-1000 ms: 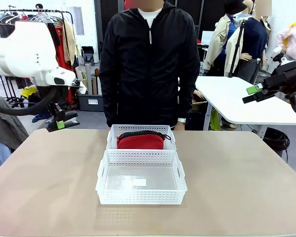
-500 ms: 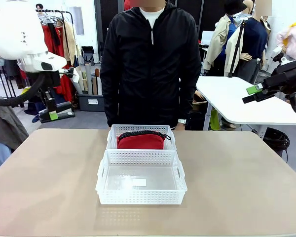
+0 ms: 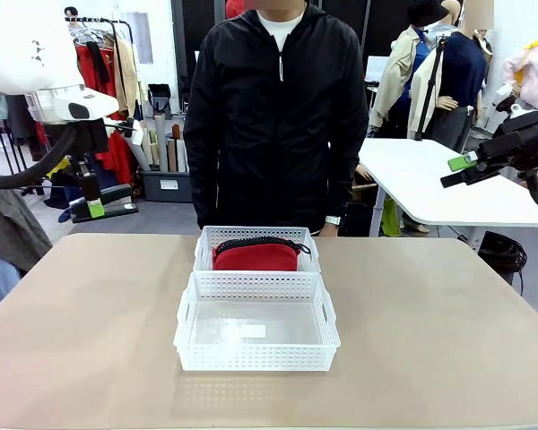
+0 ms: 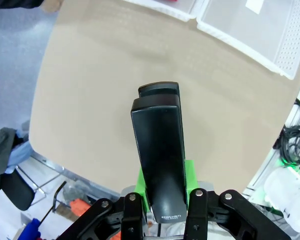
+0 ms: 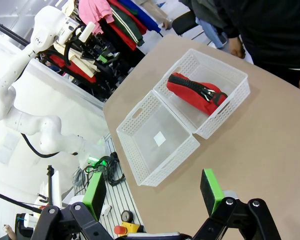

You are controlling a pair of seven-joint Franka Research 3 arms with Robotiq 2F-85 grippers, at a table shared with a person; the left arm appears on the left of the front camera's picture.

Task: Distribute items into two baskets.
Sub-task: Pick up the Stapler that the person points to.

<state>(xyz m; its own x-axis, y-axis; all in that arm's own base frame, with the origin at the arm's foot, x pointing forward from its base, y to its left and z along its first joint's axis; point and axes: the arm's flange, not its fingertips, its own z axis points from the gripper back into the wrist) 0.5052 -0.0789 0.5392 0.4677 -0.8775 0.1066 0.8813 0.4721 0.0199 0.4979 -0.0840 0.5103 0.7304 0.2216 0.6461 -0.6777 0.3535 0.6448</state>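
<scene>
- Left fingers (image 4: 191,175) are clamped on the rear end of the black stapler (image 4: 157,145). One green pad sits on each flank and the long body sticks out forward past the tips.
- Right fingers (image 5: 210,192) are spread wide with nothing between them, raised far to the right of the near basket (image 3: 255,358).
- Counter (image 3: 430,313): tan, carries both baskets.
- Near basket: bottom is bare and it takes the stapler, by my guess.
- Far basket (image 3: 206,240): butts against the near basket's far rim.
- Red pouch (image 3: 255,257): lies inside the far basket and spans nearly its width. Soft, would squash.
- Stapler (image 3: 103,206): held in the air, up and well left of the near basket.
  - Probably rigid, dense for its size, with smooth and slick plastic.
  - The rear-end hold leaves the nose overhanging, so it may pivot. A mid-body pinch across the flanks looks safer.
</scene>
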